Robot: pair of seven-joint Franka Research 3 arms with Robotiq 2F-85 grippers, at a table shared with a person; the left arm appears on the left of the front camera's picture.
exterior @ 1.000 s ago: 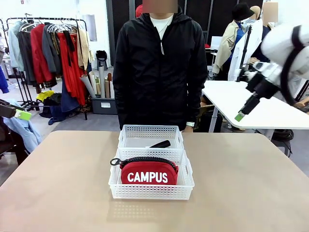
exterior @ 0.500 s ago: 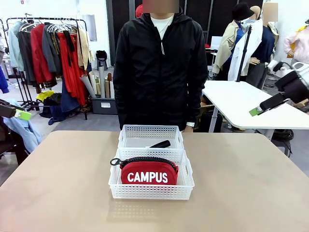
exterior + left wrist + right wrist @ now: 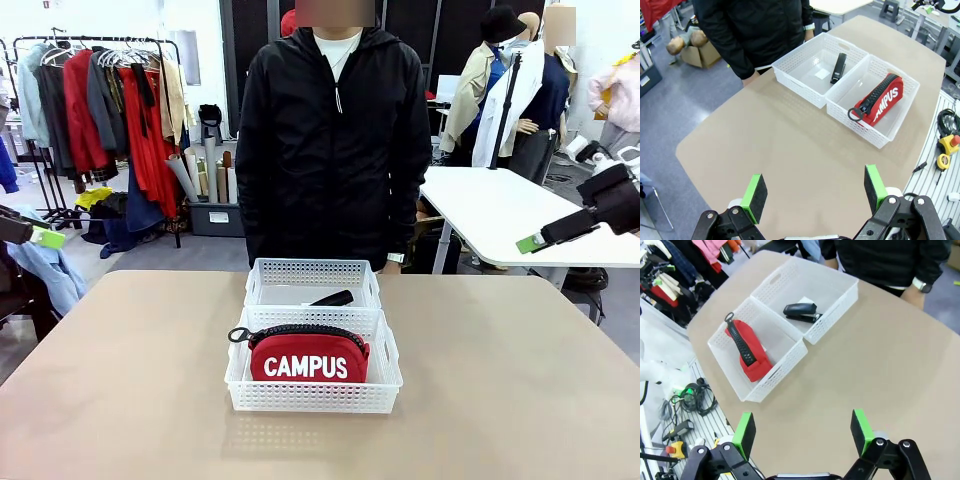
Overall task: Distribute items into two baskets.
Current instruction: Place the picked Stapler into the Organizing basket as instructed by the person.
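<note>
The red CAMPUS zip pouch (image 3: 308, 357) stands on edge in the near white basket (image 3: 313, 396), zipper up, and the small black stapler (image 3: 332, 298) lies in the far white basket (image 3: 311, 270) that touches it, in front of the person in a black jacket (image 3: 333, 140). One item sits in each basket, so the sorting looks done. The right gripper (image 3: 801, 434) hangs high off the table's right side with its green pads spread wide and nothing between them; the left gripper (image 3: 814, 191) is likewise fully spread and empty, well above the tan table (image 3: 520, 400). The best move now is probably to keep both arms clear of the baskets, so neither gets nudged.
</note>
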